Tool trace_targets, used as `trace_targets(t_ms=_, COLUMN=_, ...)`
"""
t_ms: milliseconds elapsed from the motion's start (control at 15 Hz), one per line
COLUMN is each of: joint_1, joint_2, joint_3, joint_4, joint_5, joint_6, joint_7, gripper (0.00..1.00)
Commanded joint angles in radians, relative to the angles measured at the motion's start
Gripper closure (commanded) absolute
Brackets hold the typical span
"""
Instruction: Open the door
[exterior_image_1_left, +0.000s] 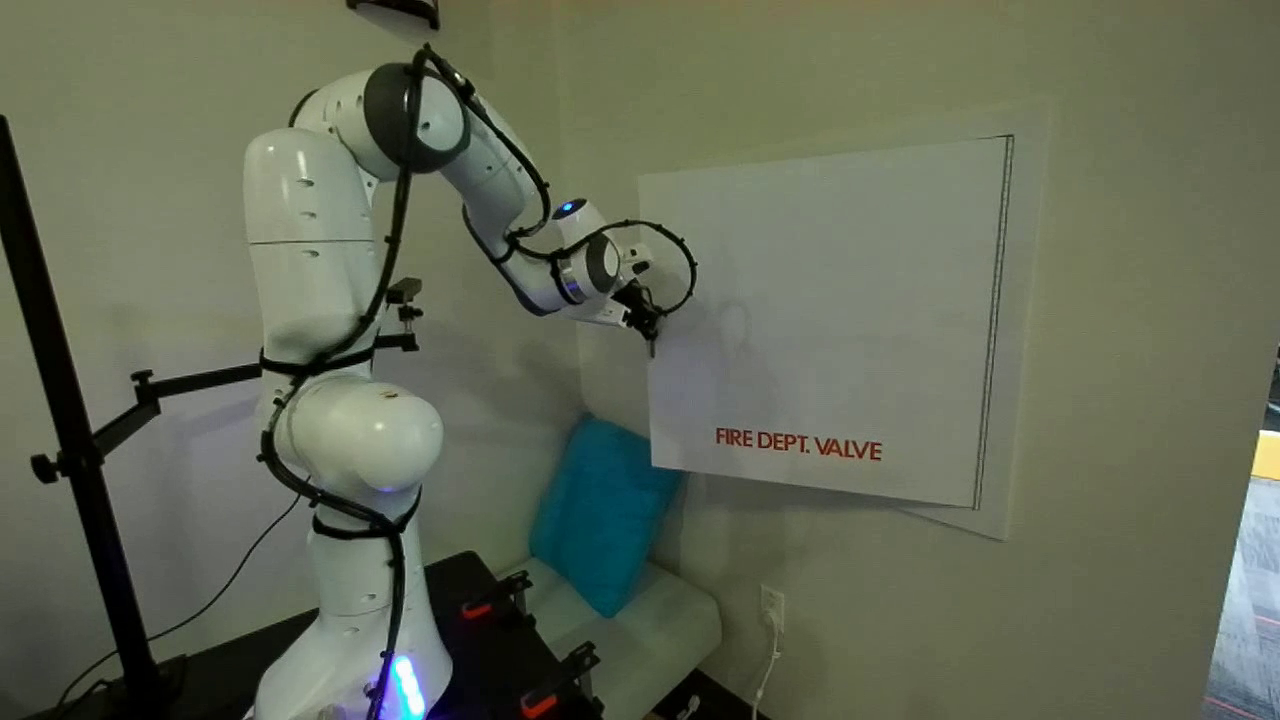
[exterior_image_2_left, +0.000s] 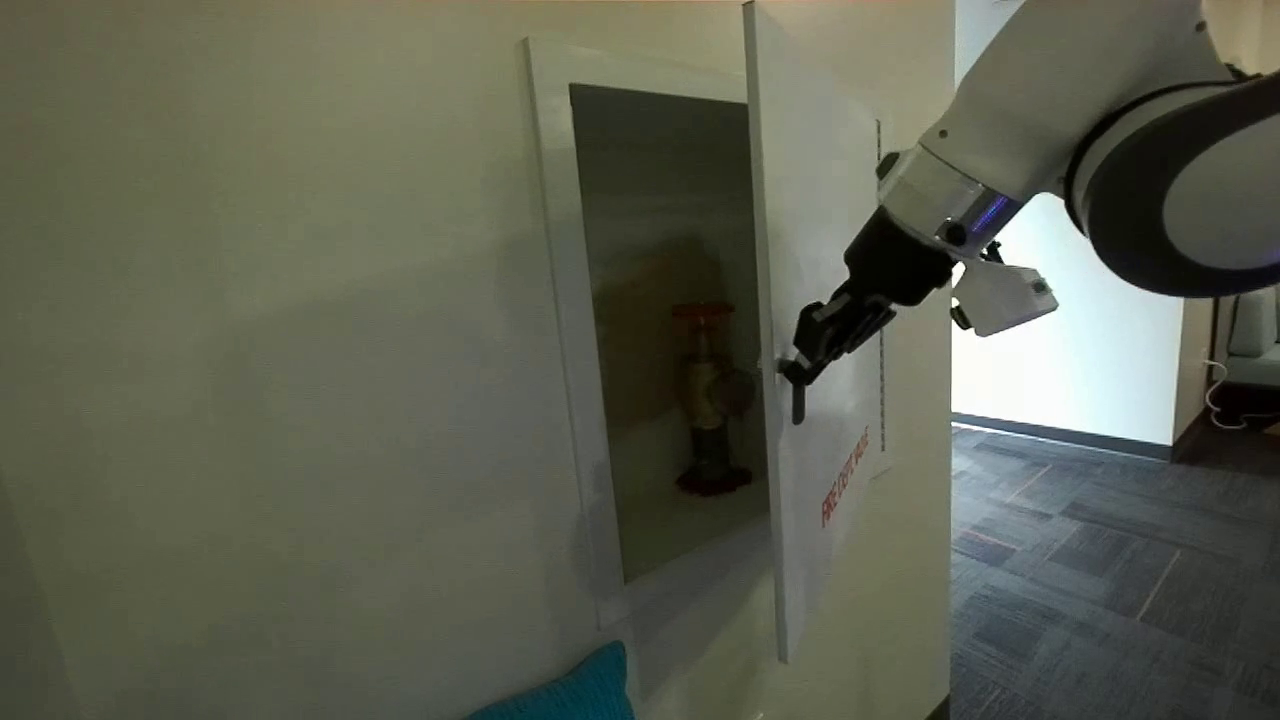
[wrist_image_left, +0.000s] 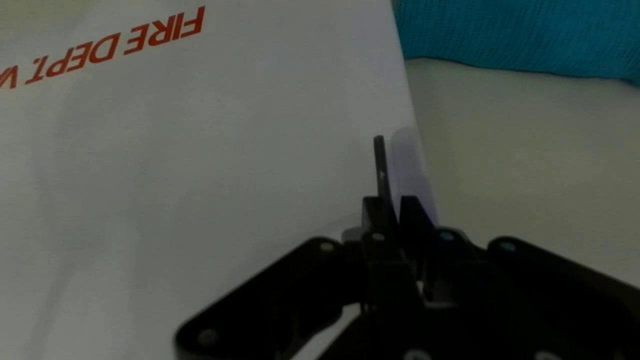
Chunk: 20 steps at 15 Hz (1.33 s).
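Pole (exterior_image_1_left: 62, 360), black and slightly tilted, at far left in an exterior view. Next, a white arm (exterior_image_1_left: 315, 250), rising from a black table (exterior_image_1_left: 480, 655) and reaching rightward. Farther along, a blue cushion (exterior_image_1_left: 605, 515), tilted on a pale bench (exterior_image_1_left: 662, 630). Above it, the end effector (exterior_image_1_left: 650, 333), at the left edge of the white door (exterior_image_1_left: 830, 310). On the door's lower part, red lettering (exterior_image_1_left: 798, 444), "FIRE DEPT. VALVE"; along its right edge, a narrow dark strip (exterior_image_1_left: 994, 320).

From the left in an exterior view, a white frame (exterior_image_2_left: 576, 300) around a dim recess (exterior_image_2_left: 650, 180), with a red-topped fitting (exterior_image_2_left: 706, 390) upright inside. Just right of that, the door, ajar, standing well out from the frame, with its attached side farther right. On the door's outer face, near the free edge, a dark handle (exterior_image_2_left: 798, 404), pointing down, with the end effector's tip upon it. Farther right, the arm again, then patterned carpet (exterior_image_2_left: 1090, 560).

In the wrist view, upside-down lettering at upper left, then the door's pale face, then the handle between the fingertips (wrist_image_left: 372, 210): end effector drawn narrow, pinching the handle. At upper right, part of the cushion.
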Motion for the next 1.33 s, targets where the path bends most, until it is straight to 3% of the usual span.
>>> trace_targets(t_ms=0, joint_1=-0.066, joint_2=-0.171, joint_3=0.039, joint_4=-0.142, joint_5=0.137, joint_6=0.021, joint_7=-0.154, gripper=0.97)
trace_targets(t_ms=67, joint_1=-0.068, joint_2=-0.198, joint_3=0.041, joint_4=-0.170, joint_5=0.178, joint_6=0.019, joint_7=-0.203, gripper=0.97)
trace_targets(t_ms=133, joint_1=-0.002, joint_2=-0.227, joint_3=-0.024, joint_4=-0.200, joint_5=0.234, joint_6=0.017, joint_7=-0.275, gripper=0.97)
trace_targets(t_ms=333, joint_1=0.066, joint_2=-0.311, joint_3=-0.092, joint_4=-0.274, joint_5=0.395, joint_6=-0.005, joint_7=-0.468, gripper=0.97)
trace_targets(t_ms=667, joint_1=0.234, joint_2=-0.474, joint_3=-0.307, joint_4=-0.375, joint_5=0.622, joint_6=-0.080, joint_7=-0.814, gripper=0.97)
trace_targets(t_ms=867, joint_1=0.271, joint_2=-0.572, joint_3=-0.417, joint_4=-0.402, joint_5=0.666, joint_6=-0.181, joint_7=-0.950, gripper=0.97)
trace_targets(t_ms=1267, joint_1=0.220, joint_2=-0.676, joint_3=-0.525, joint_4=-0.384, joint_5=0.816, joint_6=-0.432, joint_7=-1.219, gripper=0.97)
